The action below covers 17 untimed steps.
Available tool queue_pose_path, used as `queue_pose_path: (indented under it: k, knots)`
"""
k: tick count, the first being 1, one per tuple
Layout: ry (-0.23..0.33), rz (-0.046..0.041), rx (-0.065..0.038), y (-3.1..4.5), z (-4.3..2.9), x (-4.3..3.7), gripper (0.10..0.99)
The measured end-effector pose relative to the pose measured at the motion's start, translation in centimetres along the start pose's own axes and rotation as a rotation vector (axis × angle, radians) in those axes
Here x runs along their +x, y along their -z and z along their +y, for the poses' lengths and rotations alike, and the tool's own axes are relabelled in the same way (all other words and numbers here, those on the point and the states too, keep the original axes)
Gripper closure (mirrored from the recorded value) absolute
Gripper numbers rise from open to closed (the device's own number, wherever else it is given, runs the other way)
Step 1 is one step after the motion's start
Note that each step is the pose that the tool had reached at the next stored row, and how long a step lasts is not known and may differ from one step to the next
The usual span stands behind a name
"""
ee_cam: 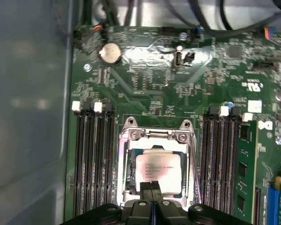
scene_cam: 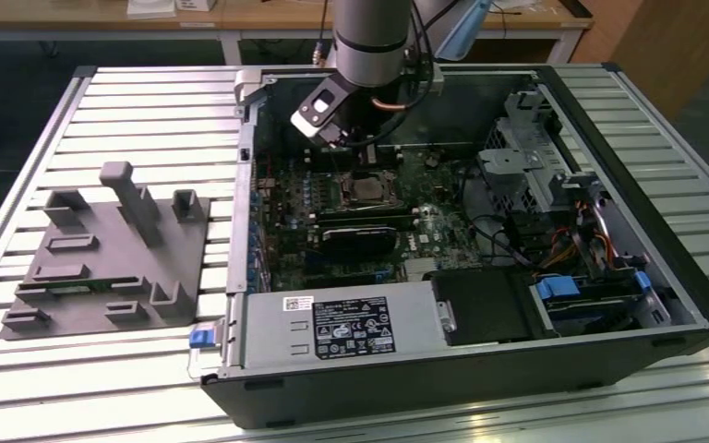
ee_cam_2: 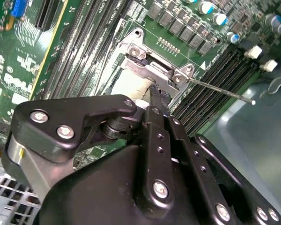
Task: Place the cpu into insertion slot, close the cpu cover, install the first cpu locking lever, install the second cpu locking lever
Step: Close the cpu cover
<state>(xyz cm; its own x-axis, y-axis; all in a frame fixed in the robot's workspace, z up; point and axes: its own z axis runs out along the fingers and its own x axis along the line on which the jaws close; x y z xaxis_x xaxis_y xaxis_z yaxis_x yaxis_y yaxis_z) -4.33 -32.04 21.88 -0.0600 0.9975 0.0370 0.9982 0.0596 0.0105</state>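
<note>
Gripping: nothing that can be seen; the gripper [ee_cam: 151, 186] has its two black fingers pressed together tip to tip, with no gap between them.
Contact: in both wrist views the joined tips sit at one edge of the cpu [ee_cam: 158, 165], on it or just above it (the pictures do not settle which).
Chip: the cpu lies flat in the insertion slot [ee_cam: 129, 180], silvery top upward and square to the dark frame.
Cover: the cpu cover [ee_cam: 123, 161] appears laid down around the chip, whose top shows through the window.
Lever: in the second wrist view a thin metal lever [ee_cam_2: 220, 90] angles out from a corner of the socket over the memory slots [ee_cam_2: 227, 68], its end free in the air.
Around: the long black slots flank the socket on both sides; a green memory module [ee_cam: 246, 173] stands in one bank; a coin battery [ee_cam: 110, 53] sits beyond the socket's hinge end; black cables [ee_cam: 210, 18] run past the board's edge.
Setting: in the exterior view the arm [scene_cam: 373, 37] reaches down into an open computer case [scene_cam: 453, 388] lying on a slatted tabletop [scene_cam: 121, 101], with a grey fixture [scene_cam: 96, 258] beside the case at the exterior view's left.
</note>
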Motion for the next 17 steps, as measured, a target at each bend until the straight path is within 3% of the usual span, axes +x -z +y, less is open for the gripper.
queue_pose_path:
  k: [17]
  knots:
    - [0.299, -0.0115, 0.012, -0.18, 0.00, -0.01, 0.980]
